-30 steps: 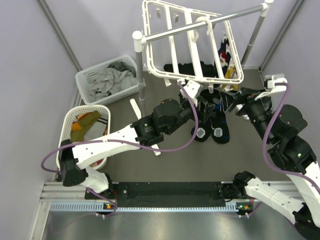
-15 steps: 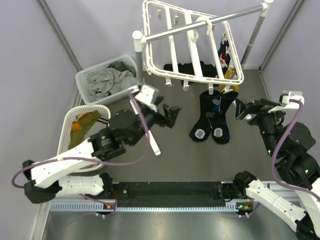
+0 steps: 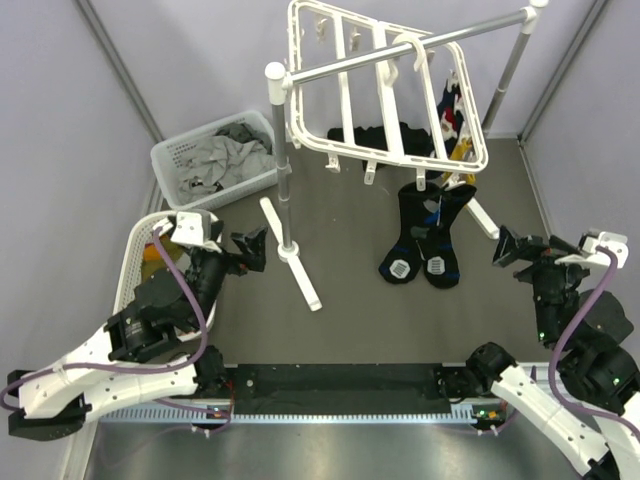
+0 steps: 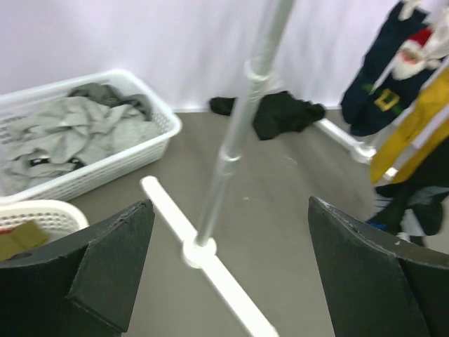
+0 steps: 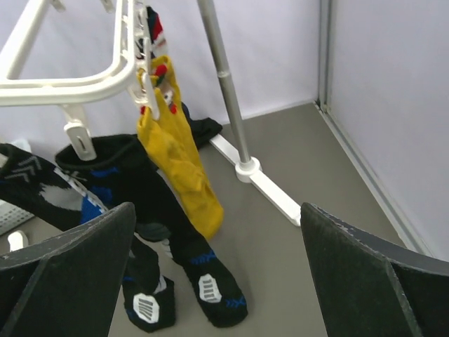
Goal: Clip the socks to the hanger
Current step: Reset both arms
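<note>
On the hanger (image 3: pixel 380 152), ahead of the right pincer (image 3: pixel 505 248) — jaws wide, empty — black socks (image 3: pixel 425 235) and a yellow sock (image 5: pixel 175 158) hang clipped. The left pincer (image 3: pixel 250 252) gapes empty; the basket (image 3: pixel 128 262) beside it apparently holds more.

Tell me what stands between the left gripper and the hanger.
The grey rack's upright pole and its white foot stand directly ahead of the open left gripper, between it and the hanger with its hanging socks. Nothing else visible intervenes.
</note>
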{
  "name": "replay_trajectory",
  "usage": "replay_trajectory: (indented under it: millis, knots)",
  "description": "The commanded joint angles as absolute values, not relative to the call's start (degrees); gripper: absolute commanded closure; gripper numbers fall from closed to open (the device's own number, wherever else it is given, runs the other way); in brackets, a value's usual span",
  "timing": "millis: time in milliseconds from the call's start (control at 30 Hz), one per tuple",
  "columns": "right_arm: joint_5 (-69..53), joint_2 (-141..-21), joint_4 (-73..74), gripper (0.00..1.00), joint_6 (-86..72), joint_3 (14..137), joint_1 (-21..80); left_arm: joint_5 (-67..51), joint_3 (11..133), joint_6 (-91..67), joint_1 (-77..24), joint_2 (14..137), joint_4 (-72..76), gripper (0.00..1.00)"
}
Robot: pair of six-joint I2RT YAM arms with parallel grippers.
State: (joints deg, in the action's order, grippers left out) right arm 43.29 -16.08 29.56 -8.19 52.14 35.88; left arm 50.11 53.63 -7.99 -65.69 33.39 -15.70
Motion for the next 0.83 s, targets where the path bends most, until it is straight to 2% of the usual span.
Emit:
replay_trajectory:
  millis: [0, 333, 800]
  knots:
    - [47.1, -12.4, 34.0, 0.01, -11.9, 51.8, 36.1, 54.3, 47.9, -4.8, -65.6, 29.3, -15.2, 0.05]
    - [46.1, -7.0, 41.1, 0.01, -12.3, 53.4, 36.1, 54.1, 39.4, -11.0, -65.6, 24.0, -14.1, 0.06]
    - [42.5, -5.4, 45.0, 0.01, -13.2, 54.5, 36.1, 50.7, 40.3, -11.0, -65.6, 26.5, -11.3, 0.06]
